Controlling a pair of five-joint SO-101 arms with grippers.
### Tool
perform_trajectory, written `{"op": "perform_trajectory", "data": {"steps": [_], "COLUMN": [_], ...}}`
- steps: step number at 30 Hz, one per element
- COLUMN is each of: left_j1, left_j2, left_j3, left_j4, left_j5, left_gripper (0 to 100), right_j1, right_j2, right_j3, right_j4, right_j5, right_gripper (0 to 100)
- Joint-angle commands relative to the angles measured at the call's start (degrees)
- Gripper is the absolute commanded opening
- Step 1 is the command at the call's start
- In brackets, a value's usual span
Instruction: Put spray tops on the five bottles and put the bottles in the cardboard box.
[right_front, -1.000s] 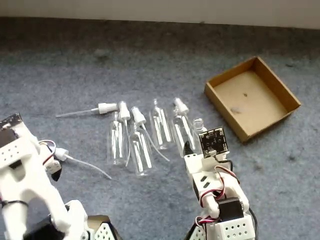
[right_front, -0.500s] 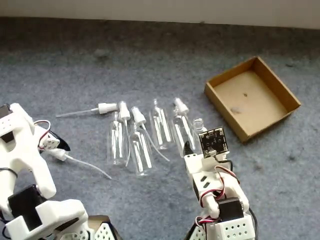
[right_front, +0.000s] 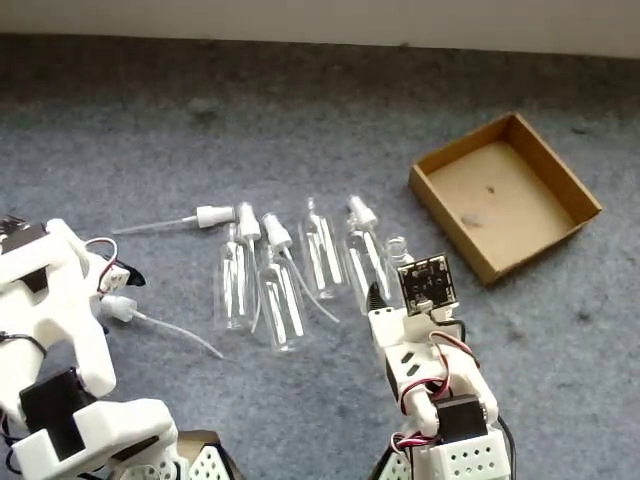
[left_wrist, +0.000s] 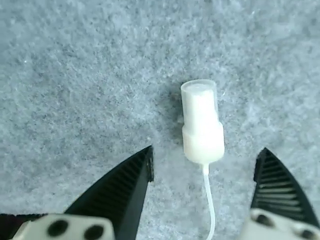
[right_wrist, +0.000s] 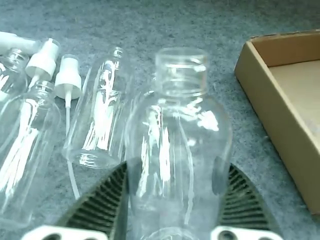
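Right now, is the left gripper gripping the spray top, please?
No, the left gripper stands open, the spray top lying loose between its jaws.

We see the left arm (right_front: 55, 320) and right arm (right_front: 430, 385) as white plastic shells around black servo blocks (right_front: 460, 415), with red and white cables (right_front: 446, 345) at the joints. A black circuit board (right_front: 428, 283) sits on the right wrist. The left pincer (left_wrist: 205, 151) and right pincer (right_wrist: 177, 169) have black ribbed fingers (left_wrist: 120, 192).

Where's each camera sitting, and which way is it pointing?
High view: fixed overhead, looking down on box, loose bottles, left arm, right arm.
Left wrist: on that arm, facing down at a spray top; open left hand shows.
Right wrist: on that arm, facing loose bottles and box; right hand grips another bottle.
Shared: box, in high and right wrist views.
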Motion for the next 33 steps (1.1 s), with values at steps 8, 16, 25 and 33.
{"op": "perform_trajectory", "data": {"steps": [8, 16, 25, 33], "left_j1": [2.4, 2.5, 4.6, 7.4], "left_j2": [-0.2, -0.3, -0.2, -0.2], "left_j3": [4.7, 5.2, 5.8, 7.8], "left_j4": [-9.3, -10.1, -9.8, -10.2], "left_j5": [0.7, 0.7, -4.9, -5.4], "left_gripper": [29, 29, 2, 2], "right_j1": [0.7, 0.7, 0.7, 0.7], "right_j2": [-0.8, -0.8, -0.8, -0.8], "right_j3": [2.4, 2.4, 2.4, 2.4], "right_j4": [-2.0, -2.0, -2.0, -2.0], "right_j5": [-0.3, -0.3, -0.3, -0.3], "right_gripper": [15.7, 15.7, 15.7, 15.7]}}
